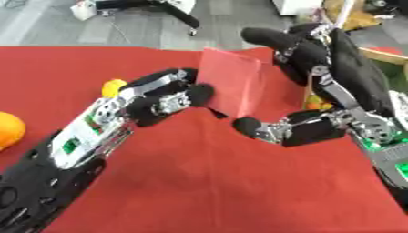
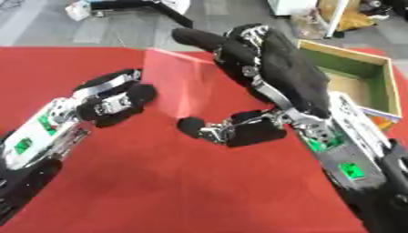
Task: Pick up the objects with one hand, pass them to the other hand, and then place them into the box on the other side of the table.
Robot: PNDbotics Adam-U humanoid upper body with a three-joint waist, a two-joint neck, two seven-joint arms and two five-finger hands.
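While both hands meet mid-table, a flat pinkish-red rectangular card (image 1: 231, 84) stands upright betw. them above the red-cloth table (image 1: 207, 182). Left hand (image 1: 163, 100) curls on card's left edge; right hand (image 2: 263, 73) has fingers over its top, thumb below. Green-lined wooden box (image 2: 359, 75) sits far right; orange round fruit (image 1: 9, 129) at left edge.

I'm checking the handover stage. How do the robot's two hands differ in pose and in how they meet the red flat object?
The left hand comes in low from the left, fingers curled at the red flat object's left edge. The right hand reaches from the right and above, one finger over the top edge, thumb low in front. Both are black and silver and meet the same object above the red table.
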